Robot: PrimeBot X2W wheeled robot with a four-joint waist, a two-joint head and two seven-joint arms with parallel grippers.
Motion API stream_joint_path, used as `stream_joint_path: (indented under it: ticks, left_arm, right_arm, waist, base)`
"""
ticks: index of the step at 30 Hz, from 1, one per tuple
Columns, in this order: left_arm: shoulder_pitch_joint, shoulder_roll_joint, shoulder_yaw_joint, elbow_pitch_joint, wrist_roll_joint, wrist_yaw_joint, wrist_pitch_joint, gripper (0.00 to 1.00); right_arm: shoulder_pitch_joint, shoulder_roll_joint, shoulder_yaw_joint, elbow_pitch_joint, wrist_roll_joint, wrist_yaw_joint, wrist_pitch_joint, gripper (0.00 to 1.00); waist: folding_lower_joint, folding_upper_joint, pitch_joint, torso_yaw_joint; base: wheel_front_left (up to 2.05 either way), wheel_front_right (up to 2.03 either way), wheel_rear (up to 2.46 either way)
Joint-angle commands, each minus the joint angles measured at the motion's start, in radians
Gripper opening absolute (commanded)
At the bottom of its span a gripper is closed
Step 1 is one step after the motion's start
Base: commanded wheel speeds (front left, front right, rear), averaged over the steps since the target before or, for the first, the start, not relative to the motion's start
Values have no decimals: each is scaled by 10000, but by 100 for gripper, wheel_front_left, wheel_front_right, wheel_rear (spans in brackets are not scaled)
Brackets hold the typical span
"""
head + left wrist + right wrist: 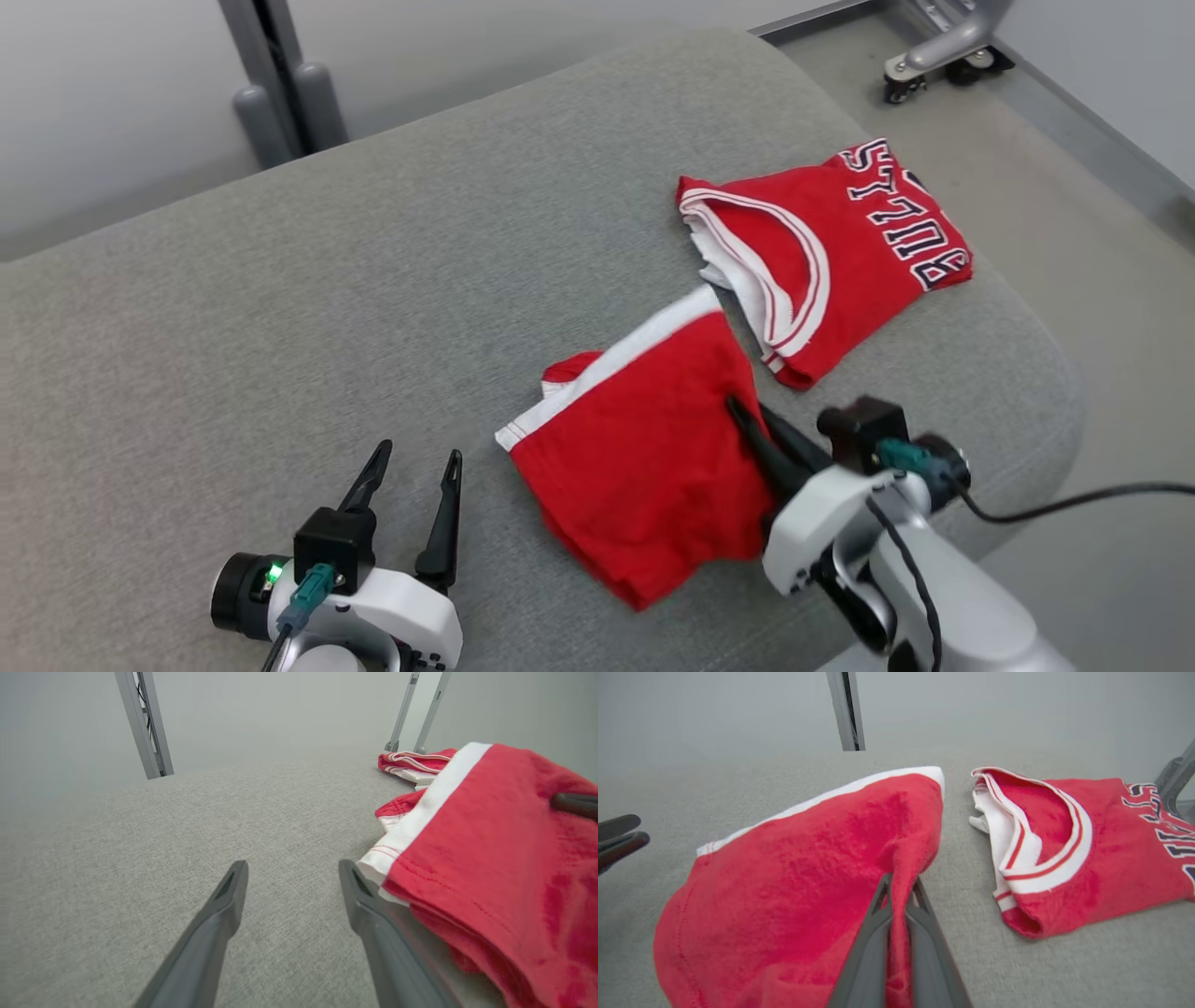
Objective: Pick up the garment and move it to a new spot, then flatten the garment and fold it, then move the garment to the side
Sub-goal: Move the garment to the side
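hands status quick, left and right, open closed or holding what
Left hand: open, holding nothing.
Right hand: closed on the red garment, pinching a fold of its fabric.
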Motion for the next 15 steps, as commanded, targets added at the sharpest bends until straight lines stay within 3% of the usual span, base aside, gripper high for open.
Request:
stream_joint_path:
  ticks: [1, 9, 15]
  left_arm:
    - [-185, 61, -9, 20, 81, -42, -11, 100]
    - [-387, 61, -13, -3, 211, -98, -11, 100]
    - [-634, 60, 9, -113, 326, -186, -9, 100]
  right_arm:
    - [-334, -44, -67, 114, -214, -5, -43, 0]
    - [-1752, -746, -1215, 772, -1139, -5, -43, 0]
    - [-2619, -1718, -3029, 1789, -1923, -5, -43, 0]
  waist:
    - [0, -1, 112, 253]
    - [0, -1, 469, 1241]
    - [0, -1, 774, 2088]
  base:
    - [0, 0, 0]
    - [0, 0, 0]
    - [0, 0, 0]
